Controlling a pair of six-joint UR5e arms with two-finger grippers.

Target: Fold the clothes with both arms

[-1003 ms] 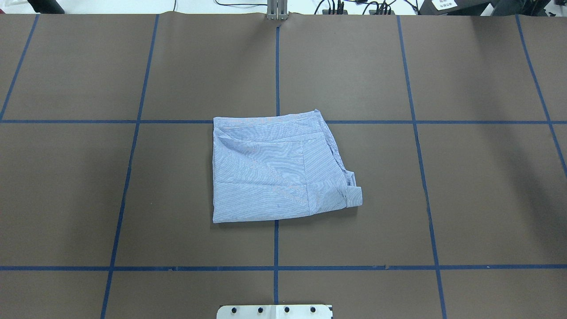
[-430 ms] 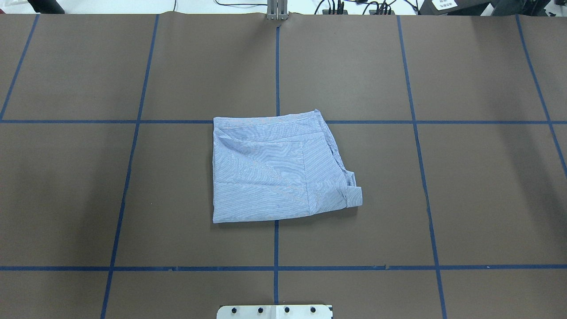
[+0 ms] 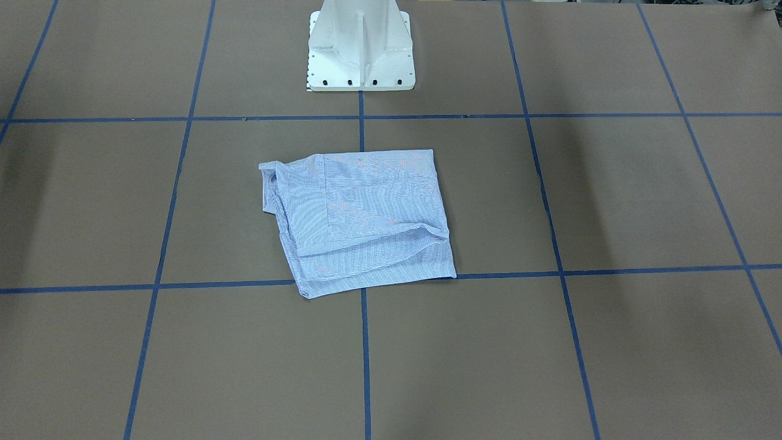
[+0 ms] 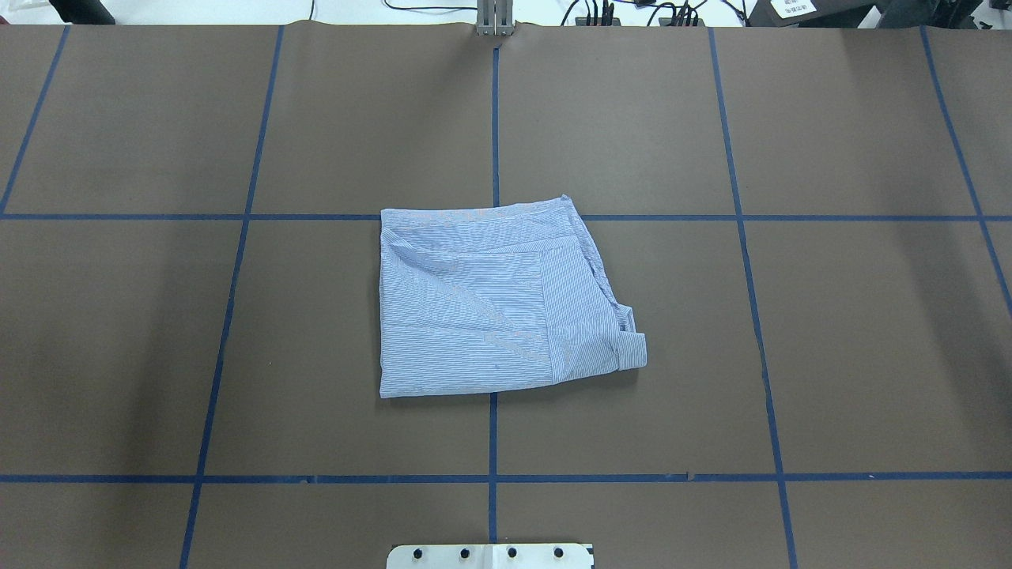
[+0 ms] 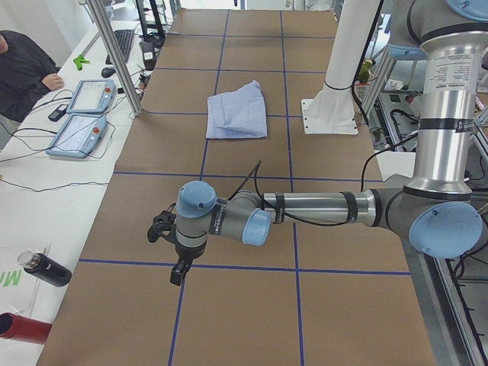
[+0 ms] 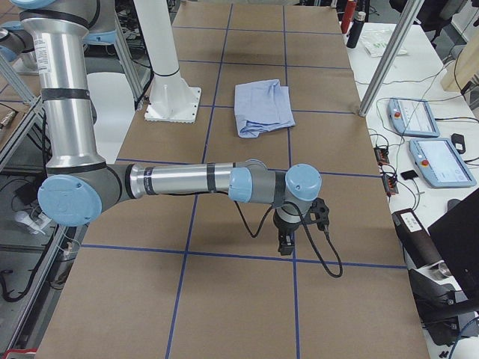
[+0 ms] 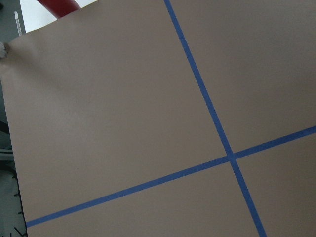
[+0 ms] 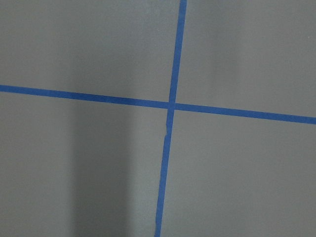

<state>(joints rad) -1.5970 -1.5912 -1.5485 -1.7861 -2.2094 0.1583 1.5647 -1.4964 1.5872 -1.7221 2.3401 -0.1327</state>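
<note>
Shirt folded at table centre, both arms still moving out at the ends.

Left gripper (image 5: 177, 273) hangs over bare brown paper at the robot's left end of the table (image 4: 870, 356), well apart from the shirt (image 4: 490, 308). Can't tell its finger state: only a side view shows it, and its wrist cam sees just paper and blue tape (image 4: 494, 118). Shirt lies flat as a near-square packet straddling the centre tape line in front of the white pedestal (image 3: 360, 49). It's slightly wider across the table than deep, with a bit more on the robot's right, and a cuff-like tab (image 4: 632, 348) pokes out at the robot-side right corner. Right gripper (image 6: 284, 243) mirrors the left at the far end, fingers likewise can't tell. My read: any touch-up means reaching inward, and neither arm is clearly nearer.
</note>
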